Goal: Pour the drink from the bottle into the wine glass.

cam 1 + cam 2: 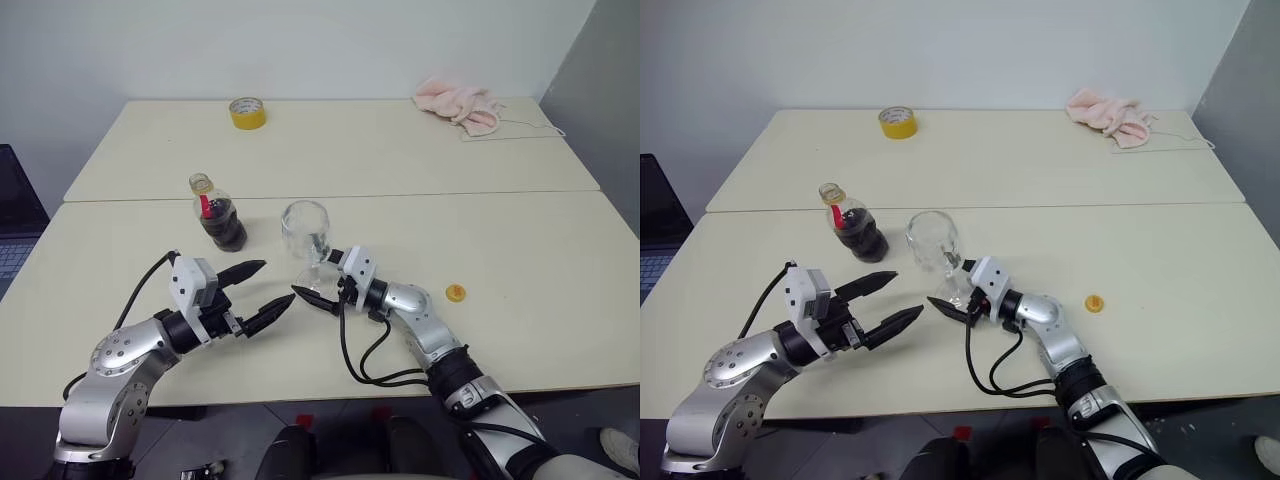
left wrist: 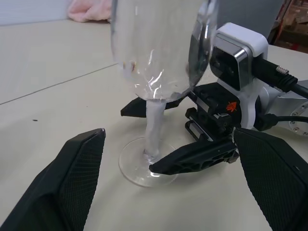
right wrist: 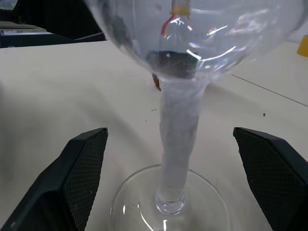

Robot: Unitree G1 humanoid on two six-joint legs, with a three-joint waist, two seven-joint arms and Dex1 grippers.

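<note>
The bottle (image 1: 218, 215) carries a red label strip, but no writing on it can be read. It stands on the table (image 1: 520, 260) with its neck open, the drink (image 1: 226, 231) dark in its lower half. A small yellow cap (image 1: 455, 292) lies on the table well to the right of the glass (image 1: 306, 232).

The glass stands upright just right of the bottle, its bowl empty. In the right wrist view the bowl's top is cut off and the bottle shows only as a warped shape through it. The stem and part of the foot are hidden behind the right claw in the head views.

The right claw (image 1: 318, 283) is spread, one finger on each side of the stem, apart from it. The left claw (image 1: 258, 293) is spread too, empty, just left of the glass and pointing at it.

Far behind the glass lie a yellow tape roll (image 1: 247, 112) and a pink cloth (image 1: 460, 104); print shows on the roll's core, none on the cloth.
</note>
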